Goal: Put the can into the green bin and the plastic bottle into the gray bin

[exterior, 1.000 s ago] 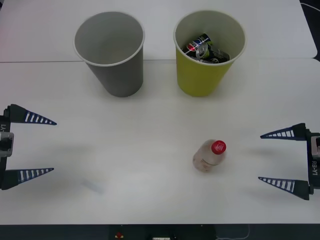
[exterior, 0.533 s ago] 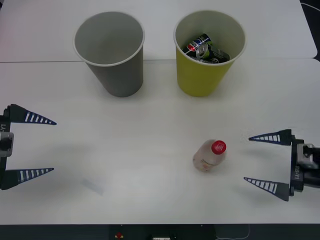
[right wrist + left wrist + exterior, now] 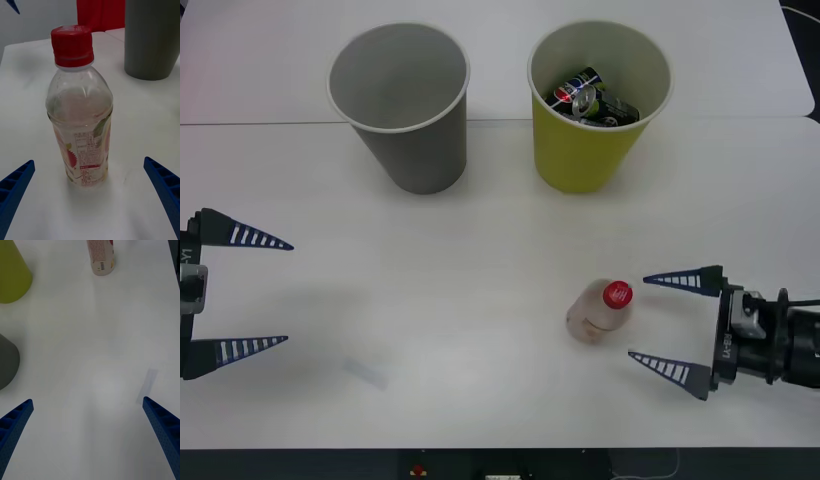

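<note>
The plastic bottle (image 3: 598, 314) stands upright on the white table, clear with a red cap; the right wrist view shows it close up (image 3: 80, 123). My right gripper (image 3: 638, 318) is open just to its right, fingertips level with the bottle but apart from it (image 3: 88, 160). Crushed cans (image 3: 592, 98) lie inside the green bin (image 3: 580, 160) at the back right. The gray bin (image 3: 425, 160) stands to its left, also (image 3: 152, 37). My left gripper (image 3: 288, 293) waits open at the table's left edge (image 3: 87, 400).
The left wrist view takes in the green bin's wall (image 3: 11, 277), the gray bin's wall (image 3: 5, 363) and the bottle's base (image 3: 100, 258). A faint pale strip (image 3: 366, 373) lies on the table near the front left. The table's seam runs behind the bins.
My right gripper has moved left across the table to just beside the bottle, staying open. The left arm, bottle and bins have not moved.
</note>
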Motion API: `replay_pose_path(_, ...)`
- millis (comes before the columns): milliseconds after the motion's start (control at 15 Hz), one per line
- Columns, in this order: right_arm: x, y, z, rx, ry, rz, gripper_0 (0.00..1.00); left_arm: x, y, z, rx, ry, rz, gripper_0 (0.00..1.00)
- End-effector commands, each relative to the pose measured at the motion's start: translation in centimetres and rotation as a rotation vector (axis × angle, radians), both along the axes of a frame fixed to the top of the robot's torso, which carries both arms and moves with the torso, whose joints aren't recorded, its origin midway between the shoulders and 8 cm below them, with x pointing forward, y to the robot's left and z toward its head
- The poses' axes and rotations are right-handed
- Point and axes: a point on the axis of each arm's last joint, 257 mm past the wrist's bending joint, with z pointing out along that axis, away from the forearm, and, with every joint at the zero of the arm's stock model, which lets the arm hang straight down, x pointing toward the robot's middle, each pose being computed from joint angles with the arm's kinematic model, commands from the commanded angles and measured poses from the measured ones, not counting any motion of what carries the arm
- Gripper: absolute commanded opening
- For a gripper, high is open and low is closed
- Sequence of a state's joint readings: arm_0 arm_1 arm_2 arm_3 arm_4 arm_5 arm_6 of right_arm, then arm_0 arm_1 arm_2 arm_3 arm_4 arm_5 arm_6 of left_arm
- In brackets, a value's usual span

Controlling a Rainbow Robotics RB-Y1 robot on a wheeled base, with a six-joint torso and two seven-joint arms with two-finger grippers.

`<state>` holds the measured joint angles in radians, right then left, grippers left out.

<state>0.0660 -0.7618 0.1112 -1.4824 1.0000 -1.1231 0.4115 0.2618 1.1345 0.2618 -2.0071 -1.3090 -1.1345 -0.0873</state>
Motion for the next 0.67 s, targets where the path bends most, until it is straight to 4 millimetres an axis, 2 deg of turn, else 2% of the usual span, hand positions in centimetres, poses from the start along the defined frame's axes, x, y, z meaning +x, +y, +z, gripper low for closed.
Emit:
replay_pose_path(67, 0.6, 1.7, -0.7, 0.045, 0.006, -0.005, 1.00, 0.0, 0.0, 0.0, 0.000, 0.000, 0.000, 1.00)
replay_pose_path(400, 1.8, 4.8, -1.6, 0.083, -0.006, -0.013, 1.00, 0.0, 0.0, 0.0, 0.000, 0.000, 0.000, 1.00)
replay_pose_path(667, 1.9, 6.3, -1.8, 0.100, -0.008, -0.016, 1.00, 0.0, 0.0, 0.0, 0.000, 0.000, 0.000, 1.00)
